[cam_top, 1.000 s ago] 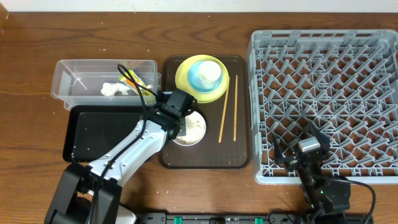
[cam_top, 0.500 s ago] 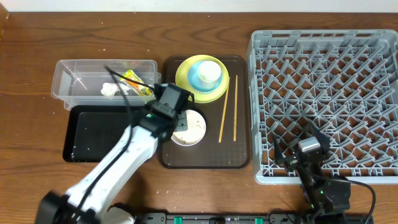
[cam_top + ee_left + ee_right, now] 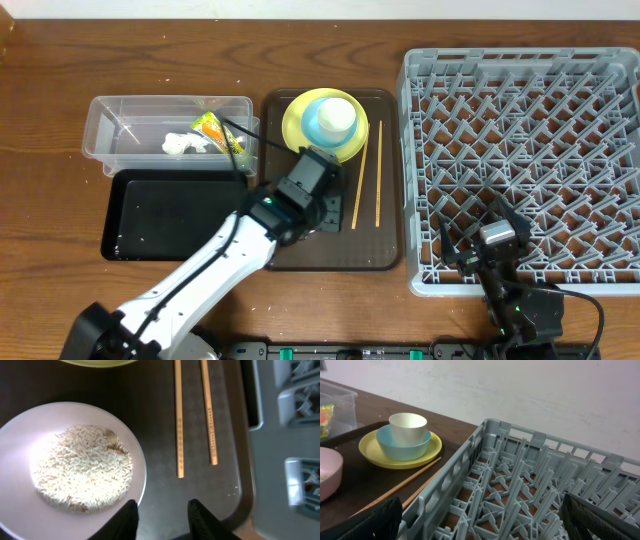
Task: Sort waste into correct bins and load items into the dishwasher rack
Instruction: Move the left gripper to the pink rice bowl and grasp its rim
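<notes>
1. The left gripper (image 3: 162, 519) hangs low over the brown tray (image 3: 160, 485), with its jaws apart and nothing between them.
2. The whitish bowl (image 3: 20, 440), full of rice (image 3: 82, 467), sits just to its left. The rim probably has to come between the jaws before they close, and the bowl should then be kept level.
3. The chopsticks (image 3: 178, 420) lie close on the other side and may get knocked.
4. The right gripper (image 3: 482, 522) hangs with its jaws wide apart over the dishwasher rack (image 3: 520, 485).

left arm (image 3: 205, 265): white links, black joints, cable. left tool (image 3: 160, 517): black fingers (image 3: 125, 521). right arm (image 3: 512, 295): black, grey block.
</notes>
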`<state>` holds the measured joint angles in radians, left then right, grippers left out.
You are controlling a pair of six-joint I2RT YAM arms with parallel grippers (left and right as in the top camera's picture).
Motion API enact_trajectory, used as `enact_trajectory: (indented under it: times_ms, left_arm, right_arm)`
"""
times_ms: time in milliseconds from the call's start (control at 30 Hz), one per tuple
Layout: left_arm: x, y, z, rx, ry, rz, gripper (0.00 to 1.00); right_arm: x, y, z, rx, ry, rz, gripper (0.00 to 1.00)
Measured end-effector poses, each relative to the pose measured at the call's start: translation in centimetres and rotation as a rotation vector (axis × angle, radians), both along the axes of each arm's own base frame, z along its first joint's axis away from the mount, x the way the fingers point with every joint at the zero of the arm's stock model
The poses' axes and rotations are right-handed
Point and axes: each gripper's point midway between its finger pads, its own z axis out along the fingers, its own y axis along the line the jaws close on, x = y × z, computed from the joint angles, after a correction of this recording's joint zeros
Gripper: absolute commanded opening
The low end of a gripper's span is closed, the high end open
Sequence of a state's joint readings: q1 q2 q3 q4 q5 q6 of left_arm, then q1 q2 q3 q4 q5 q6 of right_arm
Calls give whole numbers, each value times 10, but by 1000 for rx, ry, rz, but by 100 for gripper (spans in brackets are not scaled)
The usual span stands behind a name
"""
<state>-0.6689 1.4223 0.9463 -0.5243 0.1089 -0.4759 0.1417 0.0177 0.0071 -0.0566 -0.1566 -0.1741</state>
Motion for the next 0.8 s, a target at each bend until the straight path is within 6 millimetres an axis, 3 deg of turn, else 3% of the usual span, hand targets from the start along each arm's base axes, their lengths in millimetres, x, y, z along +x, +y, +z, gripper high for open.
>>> enact_trajectory:
  times_ms: [367, 800]
  left_arm:
    - [3, -9, -39, 97, 21, -19, 33]
    - [15, -2, -40, 142, -30, 14, 33]
  right_arm:
    - [0, 0, 0, 0, 0, 0, 99]
    - [0, 0, 0, 0, 0, 0, 99]
